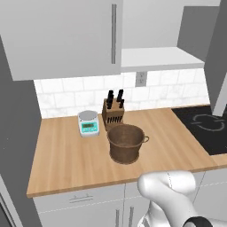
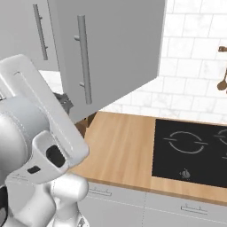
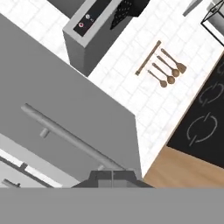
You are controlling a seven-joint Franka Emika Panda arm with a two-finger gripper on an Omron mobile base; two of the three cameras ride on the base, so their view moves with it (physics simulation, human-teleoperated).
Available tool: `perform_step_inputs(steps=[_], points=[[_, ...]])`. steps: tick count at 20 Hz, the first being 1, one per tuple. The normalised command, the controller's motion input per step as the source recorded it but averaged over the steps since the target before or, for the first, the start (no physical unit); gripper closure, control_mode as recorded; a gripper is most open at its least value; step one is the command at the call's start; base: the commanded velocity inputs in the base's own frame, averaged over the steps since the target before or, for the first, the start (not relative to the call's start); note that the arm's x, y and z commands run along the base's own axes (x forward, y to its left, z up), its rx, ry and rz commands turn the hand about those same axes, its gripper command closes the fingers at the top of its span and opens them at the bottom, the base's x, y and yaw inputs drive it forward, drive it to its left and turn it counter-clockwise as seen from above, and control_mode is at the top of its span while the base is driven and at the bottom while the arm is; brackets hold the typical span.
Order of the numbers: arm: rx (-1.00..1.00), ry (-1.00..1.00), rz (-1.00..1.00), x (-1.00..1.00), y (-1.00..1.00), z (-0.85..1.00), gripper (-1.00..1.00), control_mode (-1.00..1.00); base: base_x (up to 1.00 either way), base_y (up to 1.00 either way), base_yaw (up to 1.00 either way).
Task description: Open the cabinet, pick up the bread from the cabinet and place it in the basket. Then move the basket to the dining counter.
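The cabinet (image 1: 57, 35) hangs above the wooden worktop; its left door is closed. Its right door (image 2: 115, 44) stands swung outward, with its long bar handle (image 2: 83, 66) facing me. In the hand view my gripper (image 3: 112, 176) is shut, its fingertips pressed together right at the lower end of that handle (image 3: 70, 131), with nothing between them. The cabinet's bare inner floor (image 1: 159, 57) shows; the bread is hidden. The brown woven basket (image 1: 126, 142) stands upright and empty on the worktop, in front of the knife block. The dining counter is out of view.
A knife block (image 1: 113, 111) and a small kitchen scale (image 1: 88, 123) stand behind the basket. A black cooktop (image 2: 190, 150) lies to the right. Wooden spoons (image 3: 168, 70) hang on the tiled wall. Drawer fronts (image 1: 80, 199) run under the worktop.
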Motion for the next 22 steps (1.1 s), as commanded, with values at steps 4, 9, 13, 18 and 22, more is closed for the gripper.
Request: perform_step_inputs(steps=[4,9,13,18,22], points=[[-0.15,-0.22,-0.19,0.16,1.00,-0.01,1.00,-1.00,0.00,0.00,0.00],[-0.06,-0.21,-0.31,0.57,1.00,-0.09,1.00,-1.00,0.00,0.00,0.00],[0.01,-0.11,-0.39,0.89,1.00,-0.39,1.00,-1.00,0.00,0.00,0.00],[0.10,-0.09,-0.36,0.94,0.74,-0.46,1.00,-1.00,0.00,0.00,0.00],[0.15,0.00,-0.23,0.74,0.00,-0.07,1.00,-1.00,0.00,0.00,0.00]])
